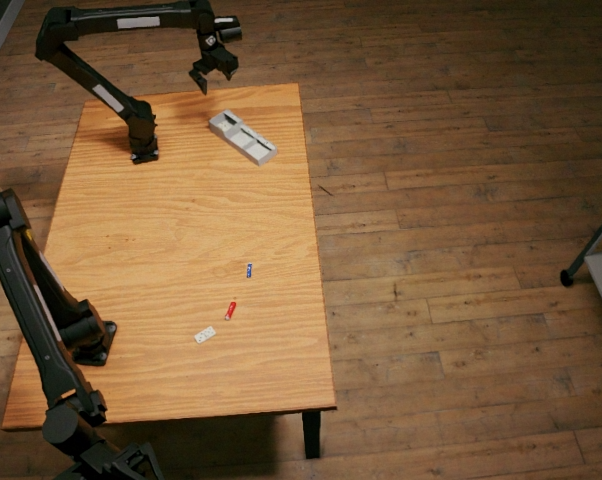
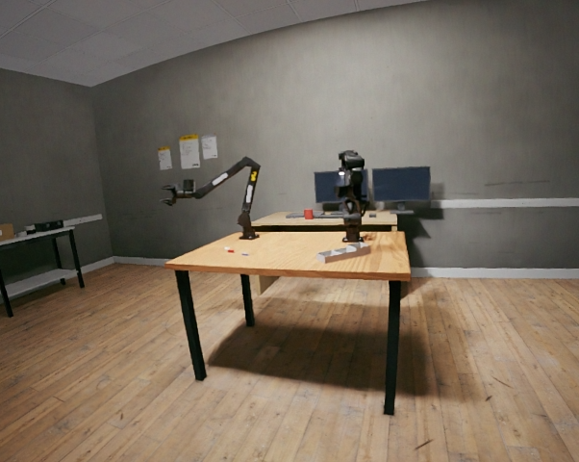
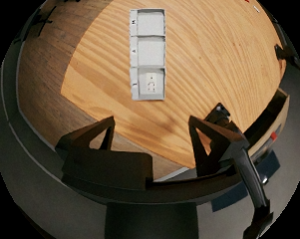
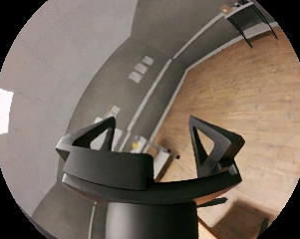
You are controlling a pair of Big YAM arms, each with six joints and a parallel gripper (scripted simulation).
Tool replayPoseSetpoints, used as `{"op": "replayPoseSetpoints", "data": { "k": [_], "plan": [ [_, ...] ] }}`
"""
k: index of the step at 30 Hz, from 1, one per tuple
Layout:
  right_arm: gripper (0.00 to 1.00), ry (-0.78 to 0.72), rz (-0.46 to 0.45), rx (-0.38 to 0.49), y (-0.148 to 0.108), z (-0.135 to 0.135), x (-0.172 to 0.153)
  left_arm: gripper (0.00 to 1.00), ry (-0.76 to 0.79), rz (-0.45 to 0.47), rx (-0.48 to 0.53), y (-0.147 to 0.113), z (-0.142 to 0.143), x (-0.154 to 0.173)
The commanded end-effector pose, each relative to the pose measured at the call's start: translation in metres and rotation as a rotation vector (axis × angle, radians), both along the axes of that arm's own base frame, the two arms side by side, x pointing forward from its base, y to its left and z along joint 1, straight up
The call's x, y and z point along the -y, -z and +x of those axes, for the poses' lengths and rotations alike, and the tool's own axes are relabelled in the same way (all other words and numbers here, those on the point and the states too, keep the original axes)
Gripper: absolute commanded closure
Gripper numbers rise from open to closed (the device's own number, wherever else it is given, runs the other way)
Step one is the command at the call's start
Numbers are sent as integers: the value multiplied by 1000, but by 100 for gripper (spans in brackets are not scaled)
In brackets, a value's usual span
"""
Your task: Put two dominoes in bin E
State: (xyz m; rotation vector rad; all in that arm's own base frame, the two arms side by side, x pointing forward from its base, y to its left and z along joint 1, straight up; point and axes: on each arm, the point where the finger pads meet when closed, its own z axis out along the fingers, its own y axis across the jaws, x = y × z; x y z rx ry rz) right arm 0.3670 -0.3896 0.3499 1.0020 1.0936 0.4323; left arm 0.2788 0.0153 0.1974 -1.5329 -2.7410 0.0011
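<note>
A grey bin (image 1: 242, 136) with three compartments lies at the table's far right side; its letter marks include an A and an E. In the left wrist view the bin (image 3: 149, 55) shows a small white dotted domino (image 3: 150, 83) in the compartment nearest the camera. My left gripper (image 1: 214, 74) is open and empty, raised above and behind that end of the bin; its fingers frame bare table. A small blue item (image 1: 249, 270), a small red item (image 1: 230, 310) and a white domino (image 1: 204, 334) lie on the table's near right part. My right gripper (image 2: 169, 194) (image 4: 151, 119) is open and empty, held out past the table's edge.
The left arm's base (image 1: 144, 149) stands at the table's far left, the right arm's base (image 1: 92, 341) at the near left. The bin lies askew close to the table's right edge. A second desk with monitors (image 2: 374, 185) stands behind the table.
</note>
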Motion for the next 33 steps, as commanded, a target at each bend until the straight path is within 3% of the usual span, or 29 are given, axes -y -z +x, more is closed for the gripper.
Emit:
{"op": "replayPoseSetpoints", "data": {
  "k": [1,33],
  "plan": [
    [0,9,-16,11,-10,-3,4,0,-5,3,62,-39,14,0],
    [0,9,-16,11,-10,-3,4,0,-5,3,49,-44,17,-1]
  ]
}}
